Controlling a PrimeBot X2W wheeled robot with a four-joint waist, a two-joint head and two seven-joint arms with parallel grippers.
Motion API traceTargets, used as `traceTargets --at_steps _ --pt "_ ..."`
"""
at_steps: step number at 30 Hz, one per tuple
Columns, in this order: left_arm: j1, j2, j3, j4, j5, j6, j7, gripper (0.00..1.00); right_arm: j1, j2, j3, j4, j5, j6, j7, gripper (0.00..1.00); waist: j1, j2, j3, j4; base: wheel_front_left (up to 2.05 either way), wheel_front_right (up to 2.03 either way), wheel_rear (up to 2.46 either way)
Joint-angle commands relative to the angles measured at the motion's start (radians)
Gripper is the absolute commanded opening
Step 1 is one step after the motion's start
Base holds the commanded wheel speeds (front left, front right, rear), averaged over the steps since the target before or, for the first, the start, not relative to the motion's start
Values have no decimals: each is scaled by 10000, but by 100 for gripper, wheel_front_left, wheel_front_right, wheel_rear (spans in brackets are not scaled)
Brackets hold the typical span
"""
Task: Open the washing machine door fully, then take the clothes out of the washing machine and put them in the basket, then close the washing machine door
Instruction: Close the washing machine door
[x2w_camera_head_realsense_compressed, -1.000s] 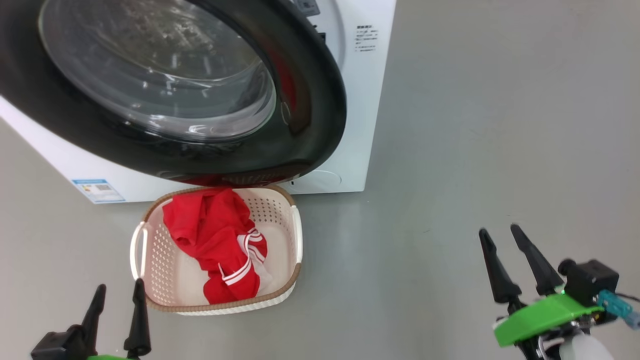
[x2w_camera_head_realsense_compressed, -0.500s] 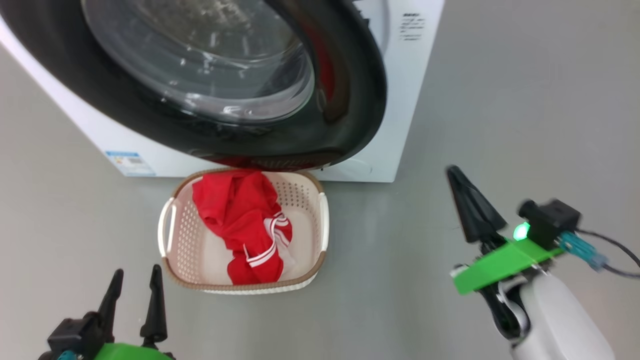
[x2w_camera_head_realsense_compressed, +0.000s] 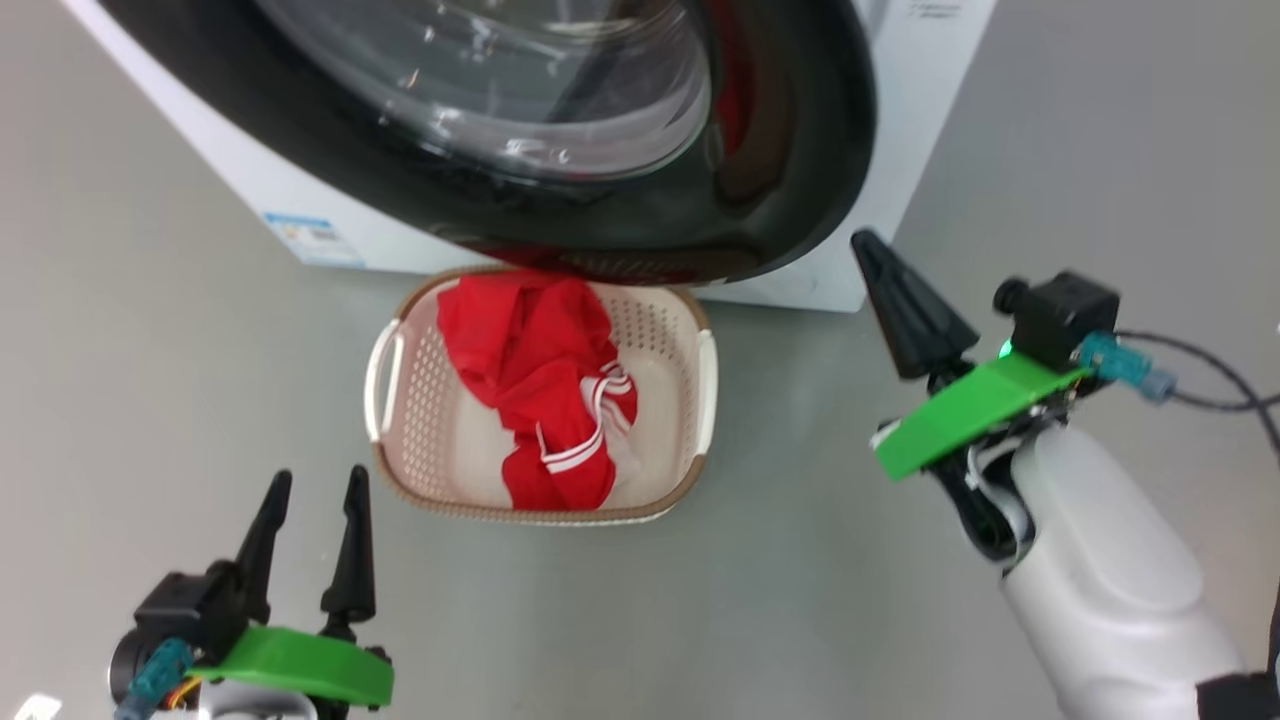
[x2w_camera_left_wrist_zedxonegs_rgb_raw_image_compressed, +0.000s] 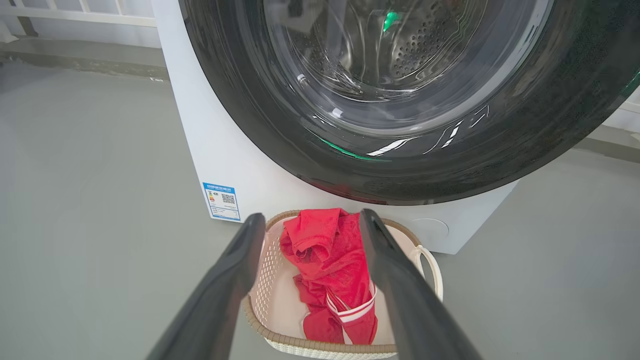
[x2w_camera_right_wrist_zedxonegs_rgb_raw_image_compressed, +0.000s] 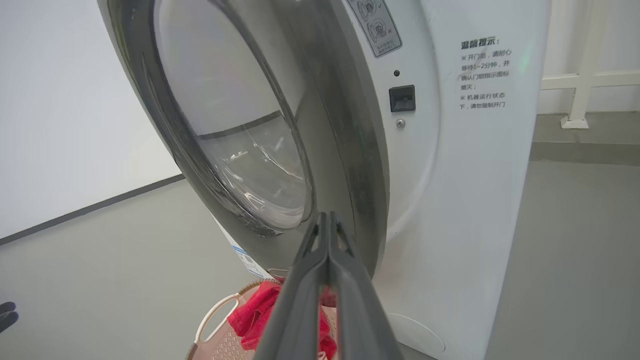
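I see the red clothes (x2w_camera_head_realsense_compressed: 545, 370) in a heap inside the basket (x2w_camera_head_realsense_compressed: 425, 400), which sits on the grey floor (x2w_camera_head_realsense_compressed: 150, 350). The washer (x2w_camera_left_wrist_zedxonegs_rgb_raw_image_compressed: 200, 125) stands just behind the basket. Its door (x2w_camera_head_realsense_compressed: 790, 150) is open, and the black ring hangs over the basket's back end. My left gripper (x2w_camera_head_realsense_compressed: 318, 478) is in front of the basket, near its left corner, not touching it. Its fingers are spread wide and hold nothing. My right gripper (x2w_camera_head_realsense_compressed: 868, 250) is off to the right of the basket and higher up. Its fingers are pressed tight together with nothing between them.
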Motion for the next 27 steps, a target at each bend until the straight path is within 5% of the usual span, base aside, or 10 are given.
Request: traceTargets --at_steps 1,27 --pt "-334 128 234 -241 -57 -31 -122 100 -359 115 80 -38 188 16 -86 0 0 0 427 381 0 0 0" --pt "-1209 -6 -368 -718 -300 -31 -122 100 -2799 -59 -1230 734 325 16 -86 0 0 0 1676 1036 0 0 0"
